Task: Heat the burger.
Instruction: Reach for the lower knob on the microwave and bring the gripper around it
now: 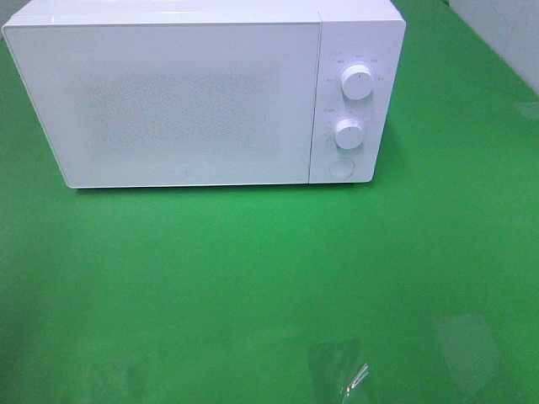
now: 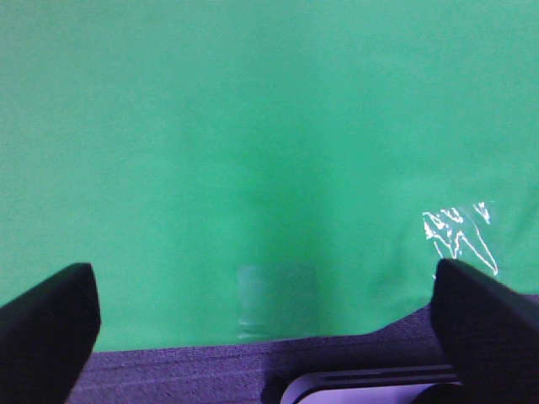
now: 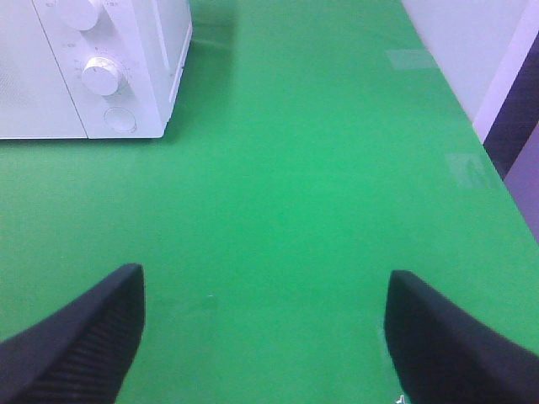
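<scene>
Just one microwave on table, door shut, with two knobs and one button. Left gripper and right gripper both spread wide, empty. Cannot tell place of burger.

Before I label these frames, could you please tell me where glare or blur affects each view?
Exterior high: the microwave door looks washed out and grainy. Left wrist: soft overall, white glare on a clear film patch. Right wrist: the fingers are blurred.
</scene>
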